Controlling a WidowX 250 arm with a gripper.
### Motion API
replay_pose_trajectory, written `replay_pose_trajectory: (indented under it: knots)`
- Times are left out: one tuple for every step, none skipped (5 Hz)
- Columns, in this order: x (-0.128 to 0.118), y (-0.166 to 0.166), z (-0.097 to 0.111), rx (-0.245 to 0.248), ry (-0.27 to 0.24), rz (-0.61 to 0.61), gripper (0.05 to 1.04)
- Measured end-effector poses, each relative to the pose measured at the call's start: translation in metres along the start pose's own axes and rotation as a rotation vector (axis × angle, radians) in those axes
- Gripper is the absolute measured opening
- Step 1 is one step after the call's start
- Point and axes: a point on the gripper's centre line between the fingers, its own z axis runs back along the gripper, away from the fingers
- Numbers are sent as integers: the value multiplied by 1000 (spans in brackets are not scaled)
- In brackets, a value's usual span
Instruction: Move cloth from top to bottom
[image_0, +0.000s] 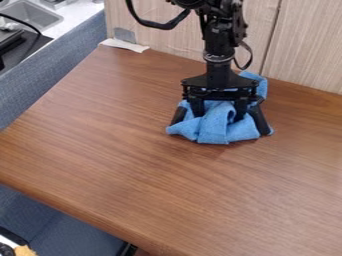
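Note:
The black gripper (220, 126) points down at the upper middle of the table, close to the wooden panel. Its fingers are open and spread wide, one at the left side of the cloth and the other over its right part. The blue cloth (212, 134) lies bunched and folded beneath and between them. A corner of the cloth rises behind the gripper on the right, and the gripper body hides its middle.
The brown wooden table (133, 150) extends left and toward the front. A light wood panel (304, 45) borders its back edge. White tape (124, 45) lies at the back left corner, and a grey sink (30, 15) stands beyond a blue-grey divider (73, 55).

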Motion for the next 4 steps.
replay_pose_trajectory:
  knots:
    - [-17, 5, 0, -1, 8, -10, 1001]
    - [-34, 7, 0, 5, 19, -58, 1001]
    - [-54, 12, 0, 9, 31, -94, 1001]
    - [-77, 17, 0, -5, 75, -122, 1001]
